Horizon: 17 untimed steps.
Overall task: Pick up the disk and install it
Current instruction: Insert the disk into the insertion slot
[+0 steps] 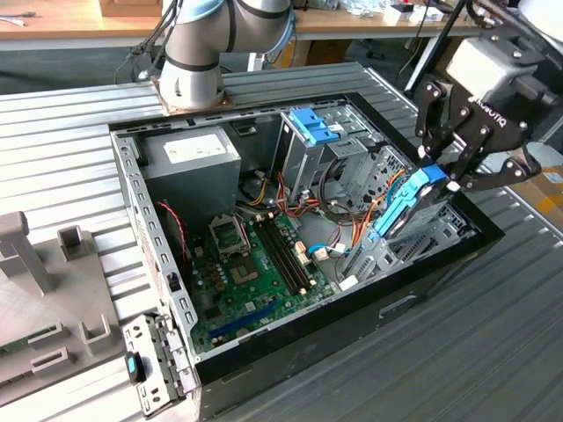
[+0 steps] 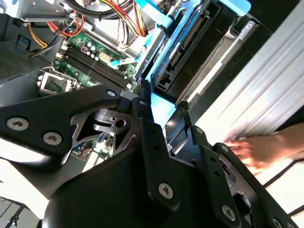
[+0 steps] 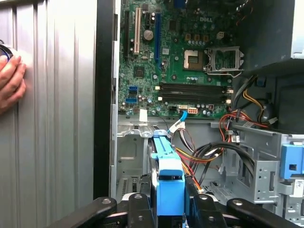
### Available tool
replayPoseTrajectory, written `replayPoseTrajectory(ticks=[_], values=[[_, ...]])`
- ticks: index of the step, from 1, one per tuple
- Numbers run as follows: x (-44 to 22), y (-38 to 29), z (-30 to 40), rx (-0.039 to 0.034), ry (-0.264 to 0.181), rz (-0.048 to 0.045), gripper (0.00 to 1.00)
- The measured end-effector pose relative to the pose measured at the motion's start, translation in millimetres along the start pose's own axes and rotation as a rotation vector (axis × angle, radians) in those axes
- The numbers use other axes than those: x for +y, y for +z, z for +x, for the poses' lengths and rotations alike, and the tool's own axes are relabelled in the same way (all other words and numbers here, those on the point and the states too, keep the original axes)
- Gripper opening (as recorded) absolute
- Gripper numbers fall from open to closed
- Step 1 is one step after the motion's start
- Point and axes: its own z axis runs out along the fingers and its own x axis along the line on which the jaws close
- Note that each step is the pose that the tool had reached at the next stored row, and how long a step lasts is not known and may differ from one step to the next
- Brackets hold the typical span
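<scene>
The disk, a dark drive in a bright blue carrier, hangs tilted on edge over the drive bay at the exterior view's right end of the open computer case. My gripper is shut on its upper end, one black finger on each flat side. In the first wrist view the disk runs away from my gripper toward the bay floor. In the second wrist view my fingers clamp the blue frame of the disk, whose lower end sits inside the case wall.
A tall metal cage with a blue clip stands just beyond the bay, with bundled cables between. The motherboard covers part of the case floor. A person's hand rests on the ribbed table outside the case wall. A grey fixture sits at the exterior view's left.
</scene>
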Motion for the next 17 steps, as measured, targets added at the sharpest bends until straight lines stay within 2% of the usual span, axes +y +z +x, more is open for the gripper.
replayPoseTrajectory(ticks=[1, 4, 6, 9, 11, 12, 13, 15, 17], values=[[-0.2, -9.2, -0.7, -0.0003, 0.0, 0.0002, 0.36], [-0.4, -18.6, -1.4, 0.0, 0.0, 0.0008, 0.36], [-0.4, -18.3, -1.2, -0.0002, 0.0, 0.0013, 0.36], [-0.1, -10.1, 1.2, 0.0, 0.0, 0.0022, 0.36], [-0.1, -6.4, 2.3, -0.0002, 0.0, 0.0023, 0.36], [-0.1, -6.6, 2.3, 0.0001, 0.0, 0.0023, 0.36], [-0.1, -7.4, 2.2, 0.0001, 0.0, 0.0023, 0.36], [-0.2, -13.3, 1.8, -0.0001, 0.0, 0.0023, 0.36], [-0.5, -25.7, 0.8, 0.0, 0.0, 0.0023, 0.36]])
